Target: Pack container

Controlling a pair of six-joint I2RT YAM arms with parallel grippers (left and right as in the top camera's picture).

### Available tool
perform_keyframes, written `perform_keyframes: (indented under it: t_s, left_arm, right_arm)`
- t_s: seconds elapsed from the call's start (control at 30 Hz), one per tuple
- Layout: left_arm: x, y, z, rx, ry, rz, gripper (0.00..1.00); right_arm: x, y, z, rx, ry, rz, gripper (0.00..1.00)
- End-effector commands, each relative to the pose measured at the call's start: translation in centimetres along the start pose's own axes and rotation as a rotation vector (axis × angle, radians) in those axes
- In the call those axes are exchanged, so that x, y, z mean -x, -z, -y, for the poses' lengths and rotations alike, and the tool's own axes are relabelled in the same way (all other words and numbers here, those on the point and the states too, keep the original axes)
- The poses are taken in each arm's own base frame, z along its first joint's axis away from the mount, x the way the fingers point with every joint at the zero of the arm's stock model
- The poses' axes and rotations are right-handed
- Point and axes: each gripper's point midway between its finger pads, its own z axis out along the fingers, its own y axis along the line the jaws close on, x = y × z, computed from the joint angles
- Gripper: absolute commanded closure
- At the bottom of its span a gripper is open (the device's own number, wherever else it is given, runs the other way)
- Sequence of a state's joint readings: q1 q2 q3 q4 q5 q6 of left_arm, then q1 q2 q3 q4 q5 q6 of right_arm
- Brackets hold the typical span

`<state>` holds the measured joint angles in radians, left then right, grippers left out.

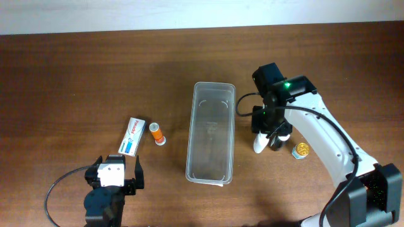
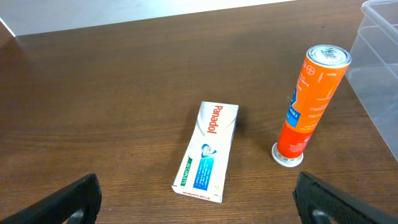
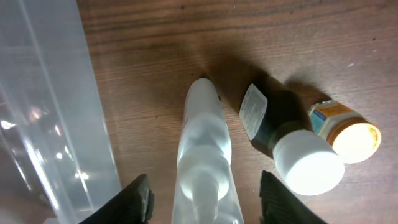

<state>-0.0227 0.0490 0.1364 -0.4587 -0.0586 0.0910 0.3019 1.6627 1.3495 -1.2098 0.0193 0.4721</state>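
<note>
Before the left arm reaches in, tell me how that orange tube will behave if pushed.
The orange tube stands tall on its small white cap, so a high push would probably tip it. Its round body would likely roll once down. The glossy wall looks stiff, possibly slippery.

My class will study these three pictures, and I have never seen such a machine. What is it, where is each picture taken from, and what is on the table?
It is two robot arms meant to pack a clear container. One camera looks down from above; one sits on each wrist. The left fingers are open and empty, facing a Panadol box and an orange tube. The right fingers straddle a white bottle, not closed, beside a dark bottle and a small jar.
</note>
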Motion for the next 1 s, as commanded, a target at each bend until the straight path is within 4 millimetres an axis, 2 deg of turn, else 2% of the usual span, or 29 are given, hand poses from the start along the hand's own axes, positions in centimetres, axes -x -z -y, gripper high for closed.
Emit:
perform_keyframes:
  t_s: [0.0, 0.23, 0.4, 0.5, 0.67, 0.77, 0.97]
  left_arm:
    - [0.0, 0.0, 0.0, -0.004, -0.017, 0.008, 0.01]
    - [0.0, 0.0, 0.0, -0.004, -0.017, 0.008, 0.01]
    - [0.0, 0.0, 0.0, -0.004, -0.017, 0.008, 0.01]
    - [0.0, 0.0, 0.0, -0.004, -0.017, 0.008, 0.01]
    - [0.0, 0.0, 0.0, -0.004, -0.017, 0.008, 0.01]
    - [0.0, 0.0, 0.0, -0.004, -0.017, 0.008, 0.01]
    - [0.0, 0.0, 0.0, -0.004, -0.017, 0.008, 0.01]
  right_arm:
    - [-0.5, -0.9, 0.3, -0.021, -0.005, -0.010, 0.57]
    - [-0.4, -0.4, 0.4, -0.015, -0.009, 0.012, 0.69]
    - [0.1, 1.7, 0.2, 0.018, 0.000, 0.077, 0.79]
    - [0.4, 3.7, 0.0, 0.046, 0.002, 0.132, 0.86]
    - [0.3, 6.6, -0.1, 0.085, 0.008, 0.203, 0.90]
    - [0.3, 9.2, -1.6, 0.132, 0.060, 0.274, 0.92]
    - [-0.5, 15.8, -6.0, 0.221, 0.207, 0.402, 0.93]
